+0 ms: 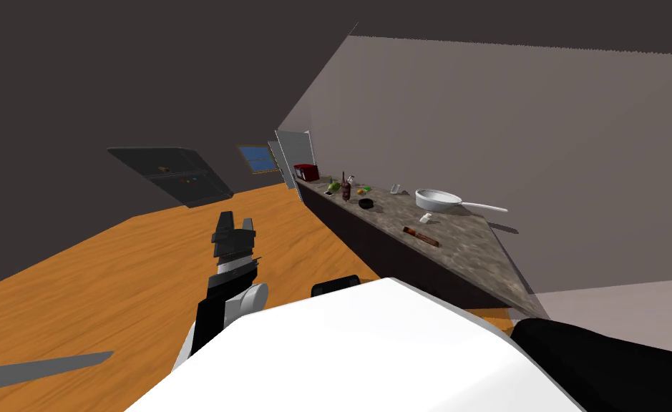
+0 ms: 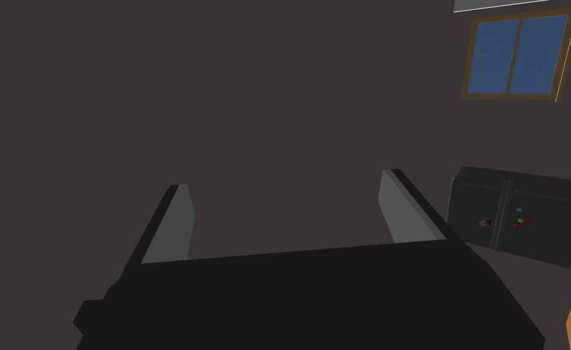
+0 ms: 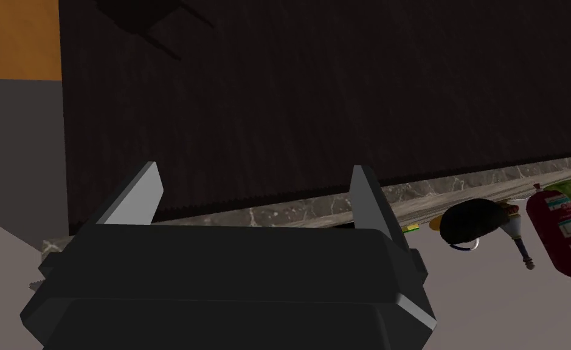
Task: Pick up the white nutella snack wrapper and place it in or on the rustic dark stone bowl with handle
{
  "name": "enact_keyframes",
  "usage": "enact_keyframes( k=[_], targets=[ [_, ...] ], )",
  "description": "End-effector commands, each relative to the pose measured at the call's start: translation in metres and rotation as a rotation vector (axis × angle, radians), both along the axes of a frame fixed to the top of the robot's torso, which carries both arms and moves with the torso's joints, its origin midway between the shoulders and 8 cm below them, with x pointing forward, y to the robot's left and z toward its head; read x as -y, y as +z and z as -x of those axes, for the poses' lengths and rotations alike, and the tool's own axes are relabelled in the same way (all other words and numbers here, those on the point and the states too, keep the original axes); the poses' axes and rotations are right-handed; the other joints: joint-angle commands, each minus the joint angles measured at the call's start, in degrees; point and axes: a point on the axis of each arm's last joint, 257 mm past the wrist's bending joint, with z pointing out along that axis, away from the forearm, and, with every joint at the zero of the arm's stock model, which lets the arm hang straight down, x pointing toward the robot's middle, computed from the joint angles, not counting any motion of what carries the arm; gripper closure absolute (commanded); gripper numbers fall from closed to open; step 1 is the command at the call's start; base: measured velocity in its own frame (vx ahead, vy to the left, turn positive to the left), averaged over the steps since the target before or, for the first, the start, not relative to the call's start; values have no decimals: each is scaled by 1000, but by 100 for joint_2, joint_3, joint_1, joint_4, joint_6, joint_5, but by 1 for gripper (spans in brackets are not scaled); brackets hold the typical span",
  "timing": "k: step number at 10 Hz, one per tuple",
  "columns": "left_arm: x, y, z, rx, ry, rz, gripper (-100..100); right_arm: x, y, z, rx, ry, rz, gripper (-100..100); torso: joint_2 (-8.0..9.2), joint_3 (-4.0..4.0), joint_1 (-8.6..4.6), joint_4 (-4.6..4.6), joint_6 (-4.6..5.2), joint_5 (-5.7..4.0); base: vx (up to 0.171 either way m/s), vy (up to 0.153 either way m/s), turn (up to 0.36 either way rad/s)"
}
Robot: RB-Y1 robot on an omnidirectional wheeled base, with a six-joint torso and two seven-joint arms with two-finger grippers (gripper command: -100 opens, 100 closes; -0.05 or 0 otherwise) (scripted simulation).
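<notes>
Between the fingers of the right pincer, standing wide apart and gripping nothing, the dark front of the counter is showing. Over the floor, the left pincer is likewise gaping empty. The white wrapper is lying on the counter just beside the white pan, with the dark bowl well apart, farther left.

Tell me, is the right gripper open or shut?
Open. The right gripper has its two fingers standing wide apart, with nothing between them.
</notes>
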Motion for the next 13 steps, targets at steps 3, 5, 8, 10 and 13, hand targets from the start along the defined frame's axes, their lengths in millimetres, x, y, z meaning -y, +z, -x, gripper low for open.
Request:
enact_keyframes(
  k=[3,5,8,10,13],
  targets=[
    [0,0,0,0,0,0,0,24,4,46,-146,43,55,-100,-4,-2,-1,-1,1,0,66,48,94],
    [0,0,0,0,0,0,0,38,10,71,-234,75,87,-100,-6,-3,-12,-1,0,-3,73,28,108],
    [0,0,0,0,0,0,0,64,25,113,-390,141,143,-100,-4,-3,-15,0,3,-5,80,23,94],
    [0,0,0,0,0,0,0,78,33,125,-461,190,168,-100,-25,-14,-23,-5,-2,-6,118,2,146],
    [0,0,0,0,0,0,0,101,47,143,-575,271,212,-100,-6,-4,-24,-1,4,-7,80,-9,85]
  ],
)
